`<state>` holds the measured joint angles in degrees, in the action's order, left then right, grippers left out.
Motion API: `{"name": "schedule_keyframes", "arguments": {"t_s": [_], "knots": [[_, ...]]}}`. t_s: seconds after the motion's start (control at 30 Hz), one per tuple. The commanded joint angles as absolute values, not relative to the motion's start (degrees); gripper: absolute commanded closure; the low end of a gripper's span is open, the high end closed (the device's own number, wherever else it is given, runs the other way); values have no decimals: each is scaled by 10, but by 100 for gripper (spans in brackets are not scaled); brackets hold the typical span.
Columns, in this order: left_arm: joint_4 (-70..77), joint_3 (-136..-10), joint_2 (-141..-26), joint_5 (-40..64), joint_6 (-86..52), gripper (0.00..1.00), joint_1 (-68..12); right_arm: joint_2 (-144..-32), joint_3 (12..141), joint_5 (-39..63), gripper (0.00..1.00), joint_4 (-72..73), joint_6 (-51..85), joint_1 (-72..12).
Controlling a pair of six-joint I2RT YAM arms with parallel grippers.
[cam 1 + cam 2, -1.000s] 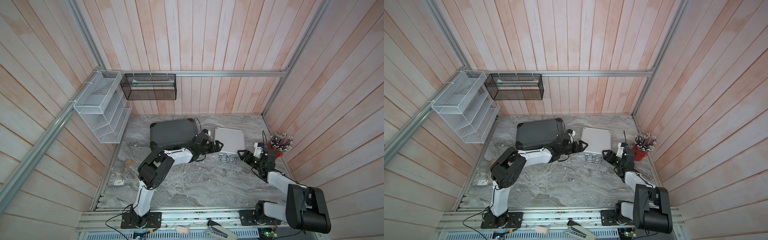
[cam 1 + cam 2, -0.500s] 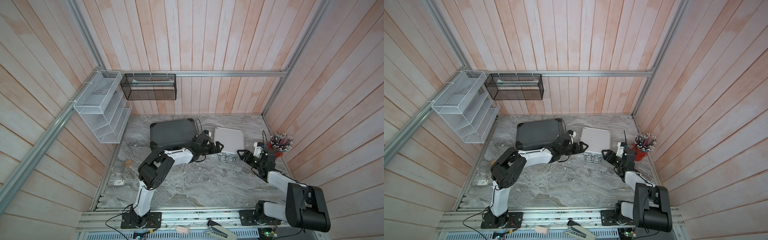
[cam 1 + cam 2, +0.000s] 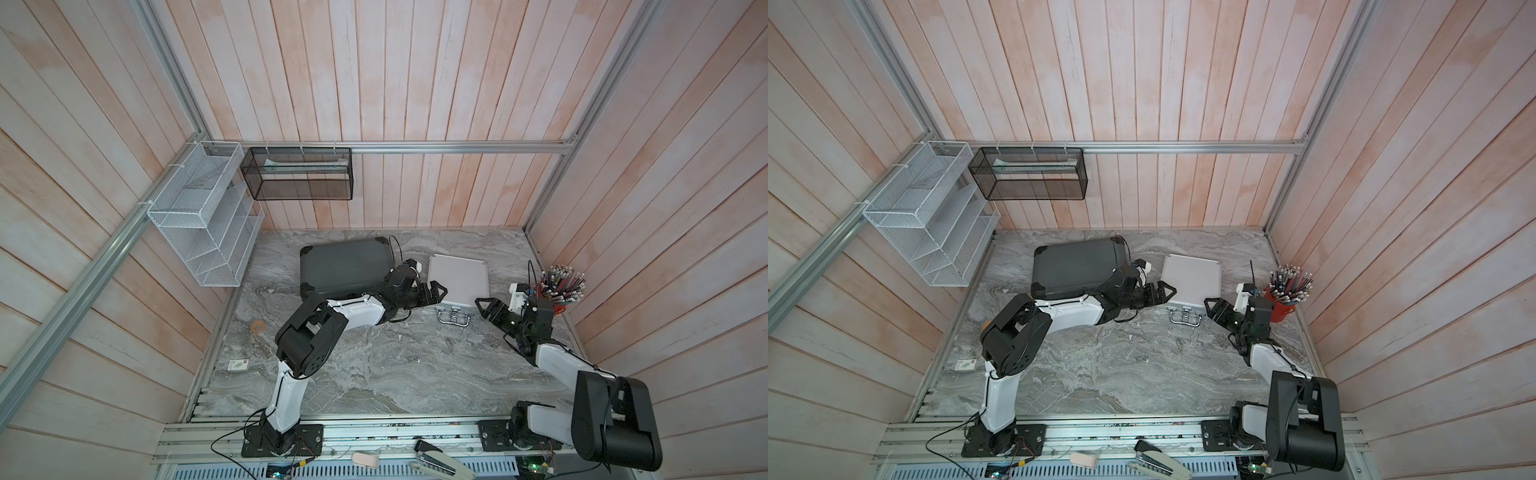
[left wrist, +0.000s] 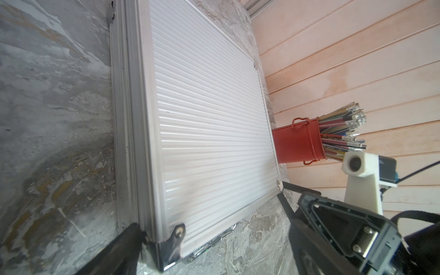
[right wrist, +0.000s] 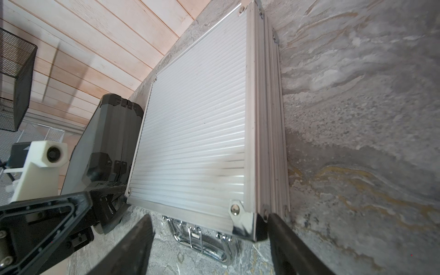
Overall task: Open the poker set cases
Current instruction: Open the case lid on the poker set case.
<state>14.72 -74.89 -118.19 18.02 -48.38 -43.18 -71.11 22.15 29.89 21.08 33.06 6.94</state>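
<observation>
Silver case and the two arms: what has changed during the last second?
Nothing visibly changed. The left gripper and right gripper stay open at the near corners of the silver case; it and the dark grey case remain shut, in place.

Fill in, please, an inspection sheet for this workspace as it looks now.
Surface: grey marble table, flat.
Job's things: dark grey case and silver case, both shut, flat, side by side.
Clutter: red pencil pot near the right arm; small card at the left edge.
Grippers: left gripper and right gripper open, at the silver case's near corners.
Cables: black cable looped at the left wrist.
Surroundings: wooden walls; white wire rack, black mesh basket on rails.
</observation>
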Motion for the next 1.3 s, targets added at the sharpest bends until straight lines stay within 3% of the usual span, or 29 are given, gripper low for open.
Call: {"name": "schedule_keyframes", "arguments": {"t_s": [0.0, 0.33, 0.53, 0.8, 1.27], "knots": [[202, -764, -1173, 220, -500, 2, -438, -695, 235, 329, 24, 223, 335, 65], [238, -753, -1168, 232, -527, 2, -430, -698, 235, 306, 22, 202, 324, 66], [251, -746, -1164, 229, -535, 2, -425, -698, 239, 275, 9, 186, 322, 67], [257, -743, -1160, 229, -539, 2, -424, -701, 237, 267, 2, 177, 327, 68], [265, -733, -1154, 224, -543, 2, -421, -728, 237, 334, 2, 228, 355, 68]]}}
